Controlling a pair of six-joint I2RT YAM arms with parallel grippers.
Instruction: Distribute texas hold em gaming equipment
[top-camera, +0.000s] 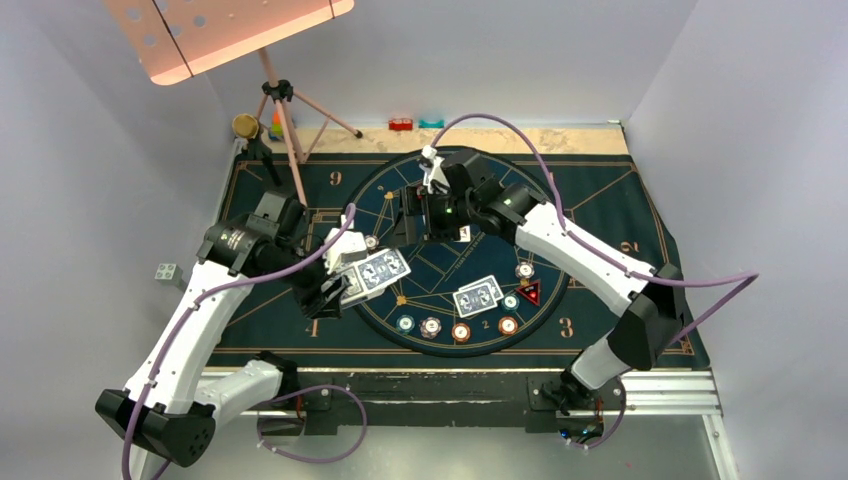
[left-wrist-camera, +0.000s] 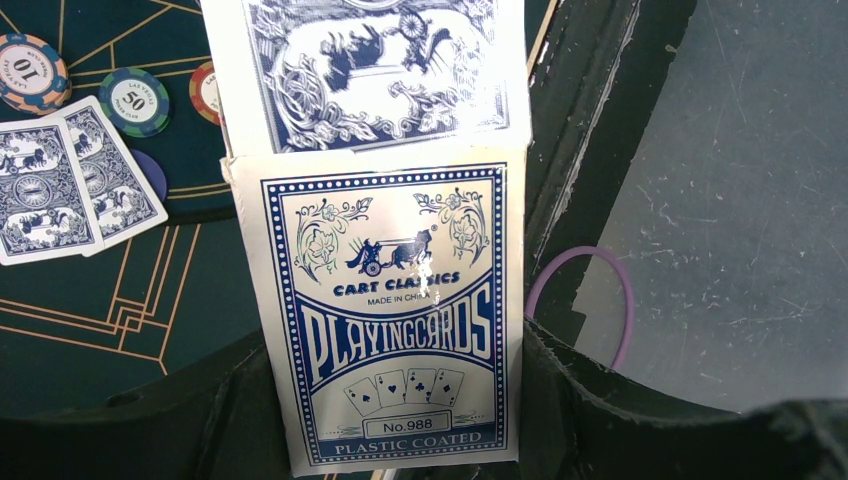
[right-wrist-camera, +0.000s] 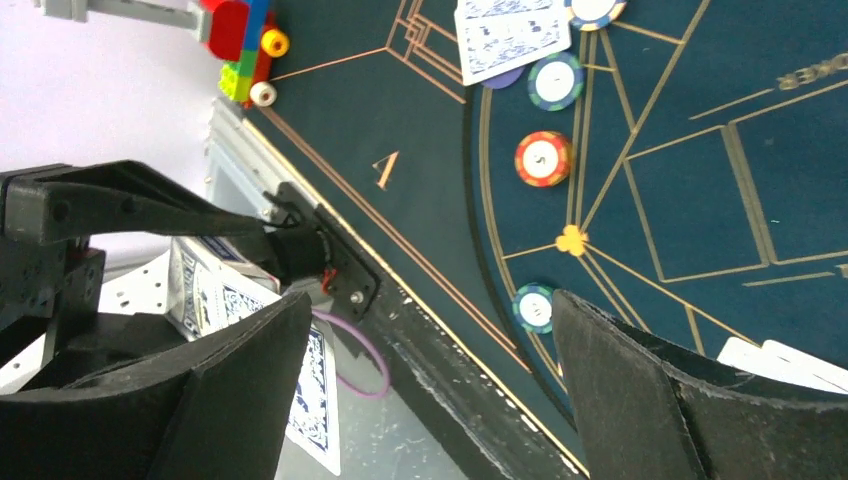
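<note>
top: left claw (top-camera: 335, 288) clamped on card box (top-camera: 372, 272), open end facing away, probably so a card can be drawn.
left wrist: top card (left-wrist-camera: 380, 70) juts past the box, dealt pair (left-wrist-camera: 60, 185) off to the side.
right wrist: right claw (right-wrist-camera: 430, 350) spread, empty; chips (right-wrist-camera: 543, 158) ahead; purple cable (right-wrist-camera: 365, 345) by the gap could snag.

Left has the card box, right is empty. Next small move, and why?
Probably ease the right gripper, jaws open and empty, toward the card box clamped in the left gripper and pinch the card sticking out of its open top.
</note>
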